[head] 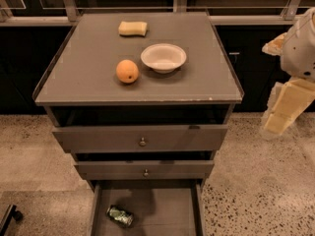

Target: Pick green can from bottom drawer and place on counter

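Green can [120, 216] lay on its side in the open bottom drawer [170, 204], near the left wall. Gripper [285, 107] hung right of the counter [88, 53], well apart from the can; it was open. The counter held an orange [127, 71], a white bowl [163, 58] and a sponge [133, 28].

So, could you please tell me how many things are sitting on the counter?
3: a yellow sponge at the back, a white bowl mid-right, an orange left of it. The gripper hangs right of the counter.
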Tool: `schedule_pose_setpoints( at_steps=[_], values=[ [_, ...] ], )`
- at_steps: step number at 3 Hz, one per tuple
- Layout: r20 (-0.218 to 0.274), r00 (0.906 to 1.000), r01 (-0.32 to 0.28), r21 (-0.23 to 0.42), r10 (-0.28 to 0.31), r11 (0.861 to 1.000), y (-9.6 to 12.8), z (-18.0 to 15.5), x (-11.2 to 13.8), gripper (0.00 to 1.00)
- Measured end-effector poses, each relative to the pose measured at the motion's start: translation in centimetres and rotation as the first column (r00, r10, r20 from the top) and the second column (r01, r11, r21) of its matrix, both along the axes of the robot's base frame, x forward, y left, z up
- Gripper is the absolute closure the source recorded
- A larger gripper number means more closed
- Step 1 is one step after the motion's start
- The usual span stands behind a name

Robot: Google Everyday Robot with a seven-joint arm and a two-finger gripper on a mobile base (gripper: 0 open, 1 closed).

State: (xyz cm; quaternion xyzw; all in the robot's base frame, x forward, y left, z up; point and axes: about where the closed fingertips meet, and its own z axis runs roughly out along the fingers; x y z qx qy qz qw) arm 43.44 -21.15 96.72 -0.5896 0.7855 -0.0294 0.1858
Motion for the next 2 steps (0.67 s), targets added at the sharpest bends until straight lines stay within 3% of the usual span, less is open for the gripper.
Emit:
schedule_pose_setpoints(
  at_steps=[1, 2],
  values=[
    [-0.025, 0.9987, 0.047, 0.151, -0.044, 0.987, 1.2, -5.7, -1.3, 0.0],
    [-0.115, 0.9889, 0.128, 0.337, -0.095, 0.933, 4.2, -13.3, -2.4, 0.0]
  ],
)
